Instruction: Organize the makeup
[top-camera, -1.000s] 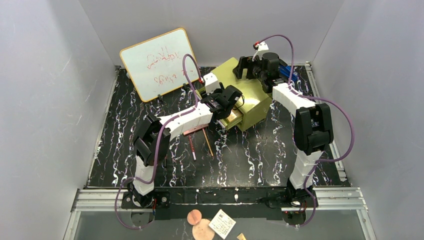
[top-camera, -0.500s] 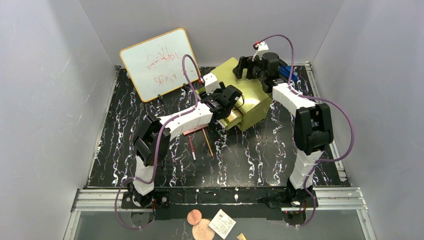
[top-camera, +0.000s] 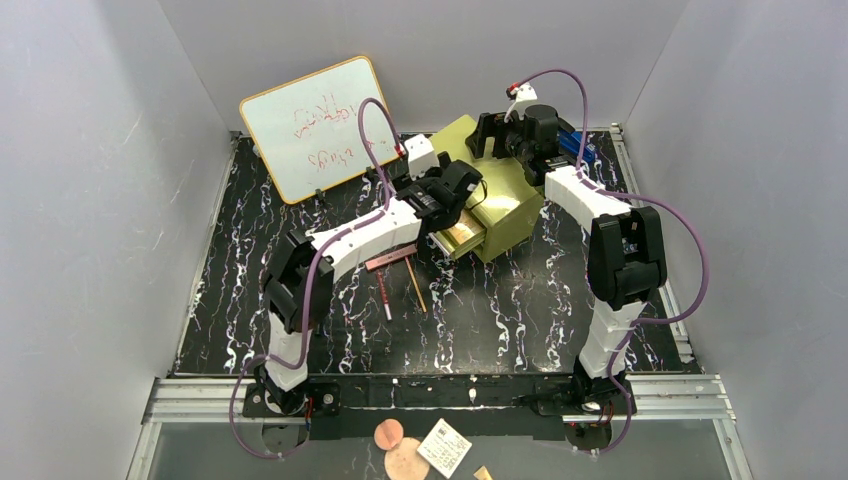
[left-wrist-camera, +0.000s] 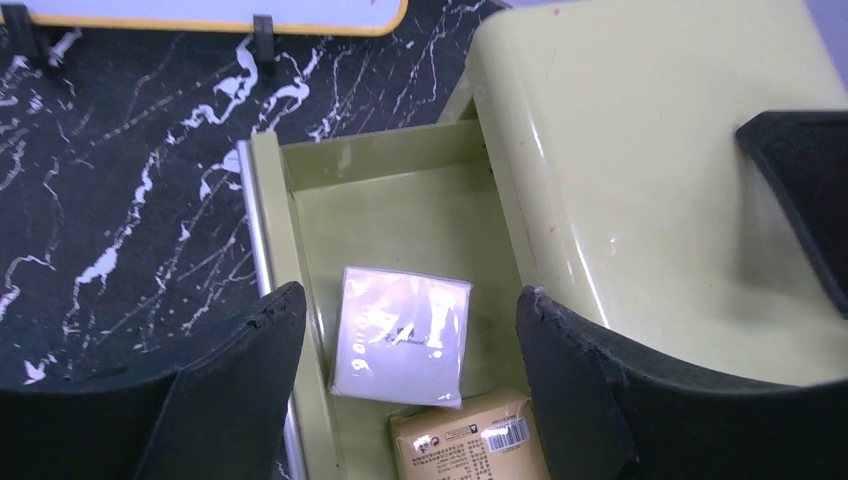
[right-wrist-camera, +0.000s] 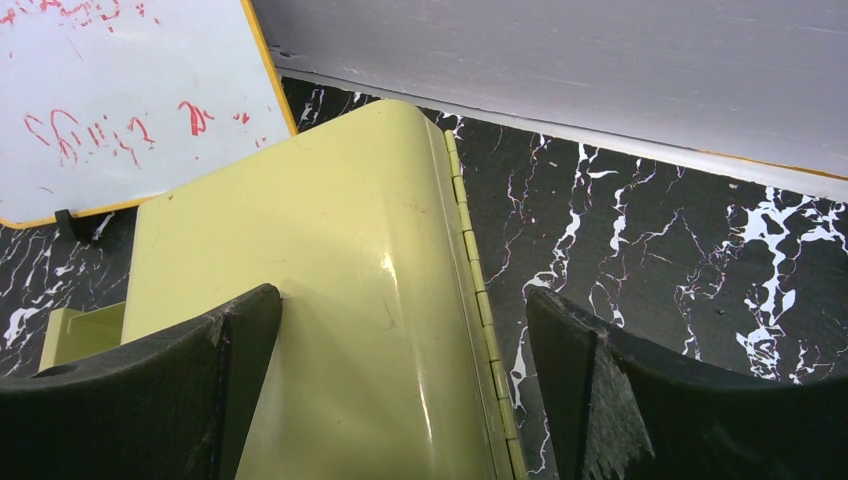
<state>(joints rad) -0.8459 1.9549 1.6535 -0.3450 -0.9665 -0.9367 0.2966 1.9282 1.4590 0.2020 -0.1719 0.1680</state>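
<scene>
The olive-yellow chest (top-camera: 505, 190) has its bottom drawer (left-wrist-camera: 300, 190) pulled open. A white square box (left-wrist-camera: 402, 335) and a tan-orange palette (left-wrist-camera: 468, 440) lie inside it. My left gripper (left-wrist-camera: 410, 298) is open and empty, hovering over the drawer (top-camera: 462, 190). On the table in front lie a thin pink case (top-camera: 390, 260), a dark-red pencil (top-camera: 385, 295) and a tan pencil (top-camera: 417, 285). I cannot make out a black pencil. My right gripper (right-wrist-camera: 400, 300) is open, straddling the chest's back top edge (top-camera: 485, 135).
A whiteboard with red writing (top-camera: 315, 125) stands propped at the back left, and shows in the right wrist view (right-wrist-camera: 120, 100). Grey walls close in the black marbled table (top-camera: 520, 300). The chest's hinge (right-wrist-camera: 480, 300) runs along its back edge.
My left gripper has lifted and drawn back up-left from the drawer, so the palette inside shows more. The right arm has not moved.
</scene>
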